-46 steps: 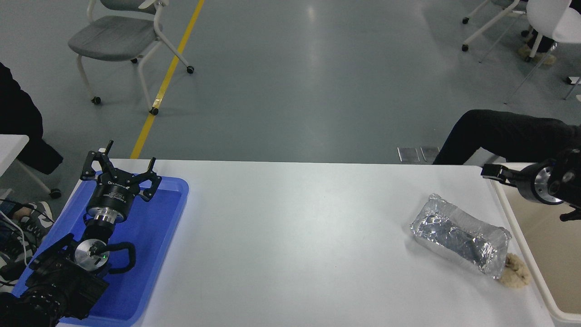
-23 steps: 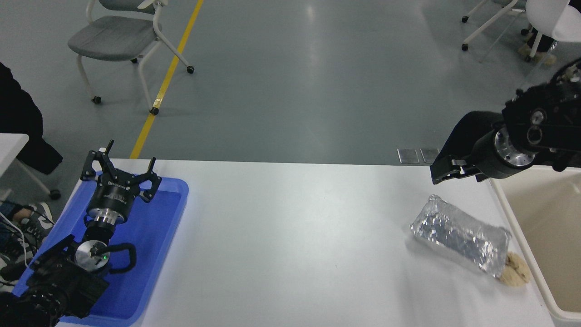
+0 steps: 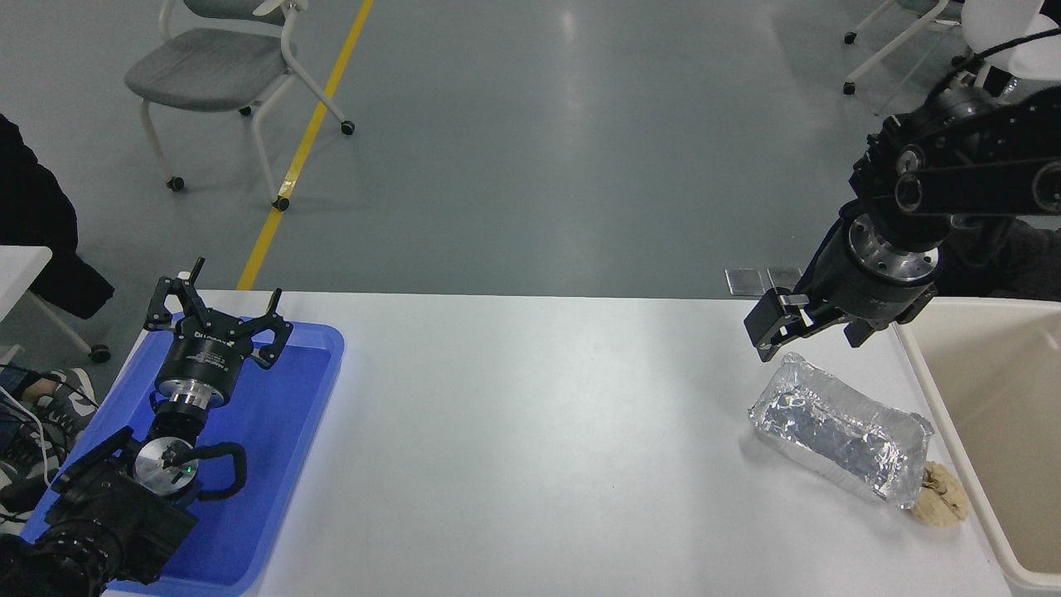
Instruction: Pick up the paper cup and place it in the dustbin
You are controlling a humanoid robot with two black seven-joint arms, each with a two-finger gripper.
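Left gripper (image 3: 217, 308) parked over the blue tray (image 3: 273, 464) at the desk's (image 3: 530, 431) left end, fingers spread wide, nothing in them. Bare white desk through the middle. Further right, crumpled silver foil packet (image 3: 839, 439) lying flat, with a small tan crumbly lump (image 3: 938, 502) touching its near right end. Right gripper (image 3: 783, 325) hanging just above the packet's far end, pointing down-left, holding nothing; its fingers are spread wide. Cream-beige dustbin (image 3: 953, 439) at the far right edge, just beside the desk. Paper cup nowhere in sight.
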